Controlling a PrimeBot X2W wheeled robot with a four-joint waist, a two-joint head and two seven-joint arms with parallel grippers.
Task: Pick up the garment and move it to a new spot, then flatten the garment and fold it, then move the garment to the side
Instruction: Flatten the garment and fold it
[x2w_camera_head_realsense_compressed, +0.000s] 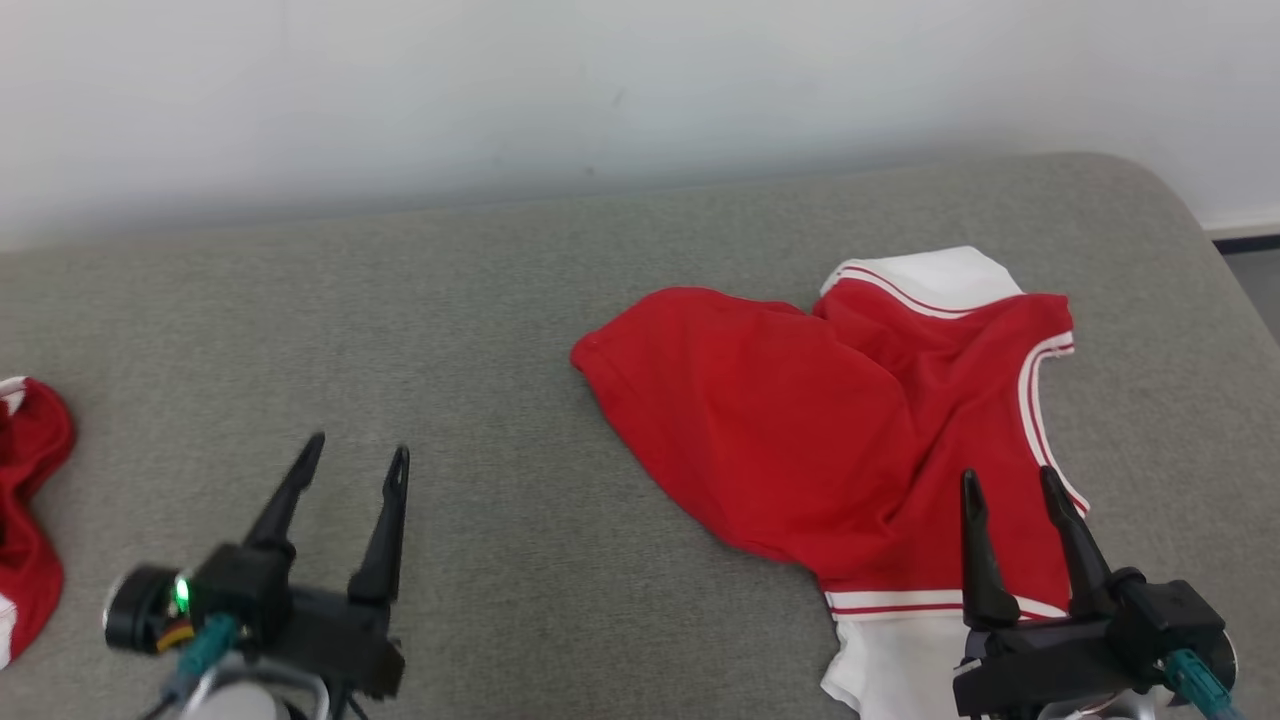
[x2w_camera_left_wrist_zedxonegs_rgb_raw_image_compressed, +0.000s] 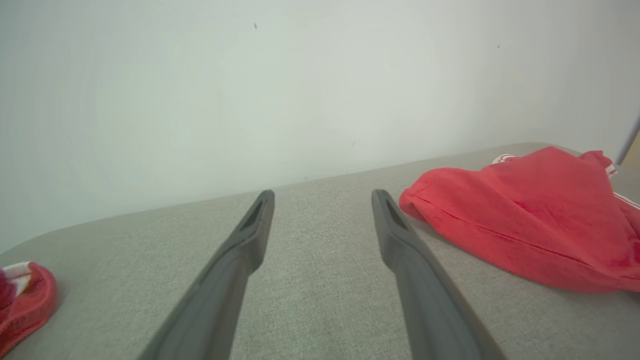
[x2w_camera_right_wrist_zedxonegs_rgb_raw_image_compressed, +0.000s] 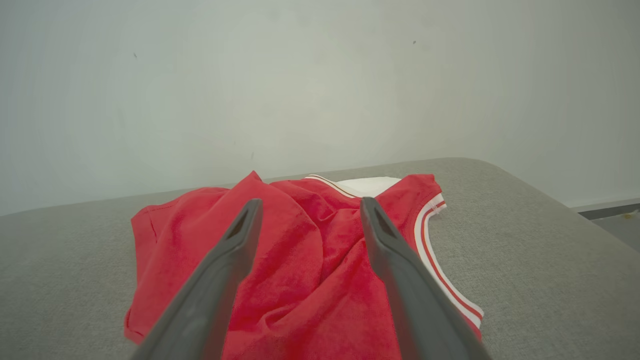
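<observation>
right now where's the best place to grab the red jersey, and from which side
Probably the raised fold in the middle of the garment, taken from the near side with the right gripper: the cloth humps up off the grey surface there, and the gripper's open fingers point at it. The flat left edge offers less to pinch.

A grey fabric-covered table (x2w_camera_head_realsense_compressed: 500, 300) stands against a pale wall (x2w_camera_head_realsense_compressed: 400, 80). A red-and-white cloth (x2w_camera_head_realsense_compressed: 30, 500) lies at its left edge.
</observation>
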